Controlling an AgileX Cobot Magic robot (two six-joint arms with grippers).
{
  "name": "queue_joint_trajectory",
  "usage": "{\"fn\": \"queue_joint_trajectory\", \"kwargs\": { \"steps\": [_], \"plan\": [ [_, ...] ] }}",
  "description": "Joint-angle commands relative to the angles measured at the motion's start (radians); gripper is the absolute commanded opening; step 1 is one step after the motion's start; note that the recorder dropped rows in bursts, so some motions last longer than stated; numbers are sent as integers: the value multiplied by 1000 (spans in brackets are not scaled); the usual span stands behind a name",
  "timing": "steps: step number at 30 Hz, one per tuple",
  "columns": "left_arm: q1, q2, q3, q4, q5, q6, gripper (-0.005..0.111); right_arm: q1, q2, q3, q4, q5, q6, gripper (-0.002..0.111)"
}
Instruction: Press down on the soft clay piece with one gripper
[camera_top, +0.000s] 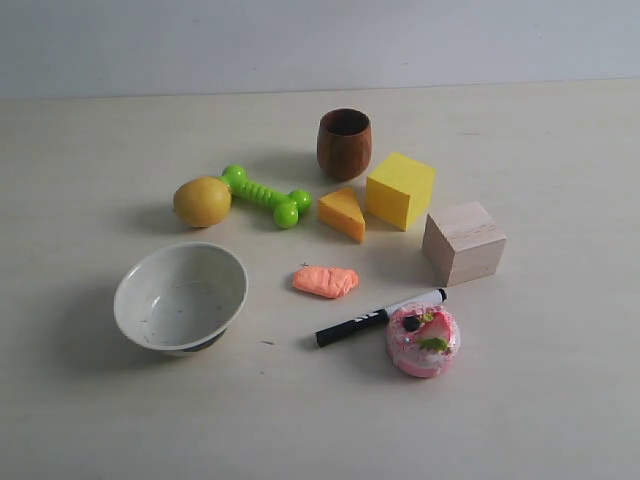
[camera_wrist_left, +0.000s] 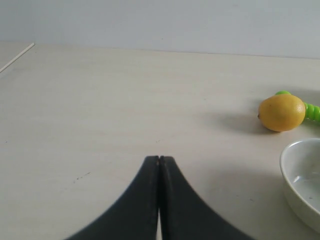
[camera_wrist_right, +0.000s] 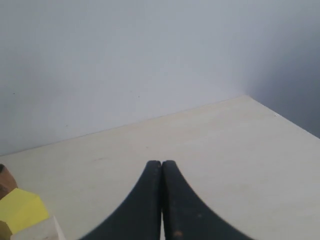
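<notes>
The soft clay piece (camera_top: 325, 281), a flat salmon-orange lump, lies on the table near the middle of the exterior view, between the bowl and the marker. Neither arm shows in that view. My left gripper (camera_wrist_left: 159, 159) is shut with nothing in it, over bare table well off from the lemon (camera_wrist_left: 281, 112). My right gripper (camera_wrist_right: 161, 163) is shut and empty too, pointing at bare table toward the wall and corner. The clay does not appear in either wrist view.
Around the clay: white bowl (camera_top: 138, 285), lemon (camera_top: 202, 201), green dog-bone toy (camera_top: 265, 195), orange cheese wedge (camera_top: 343, 213), brown wooden cup (camera_top: 344, 143), yellow cube (camera_top: 400, 189), wooden cube (camera_top: 463, 242), black marker (camera_top: 378, 317), pink cake toy (camera_top: 424, 340).
</notes>
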Motion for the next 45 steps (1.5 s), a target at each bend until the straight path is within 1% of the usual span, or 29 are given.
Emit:
{"fn": "queue_joint_trajectory", "kwargs": {
  "steps": [1, 15, 23, 32, 34, 45],
  "plan": [
    [1, -6, -3, -2, -9, 1, 0, -5, -67, 67, 4, -10, -36, 0],
    [1, -6, -3, -2, -9, 1, 0, -5, -139, 172, 4, 17, -118, 0],
    [1, -6, -3, -2, -9, 1, 0, 19, -151, 173, 19, 20, -195, 0],
    [1, -6, -3, -2, -9, 1, 0, 19, -151, 173, 21, 47, -195, 0],
    [1, -6, -3, -2, -9, 1, 0, 19, -151, 173, 21, 87, -212, 0],
    [1, -6, -3, -2, -9, 1, 0, 19, -151, 173, 21, 87, -230, 0]
  ]
}}
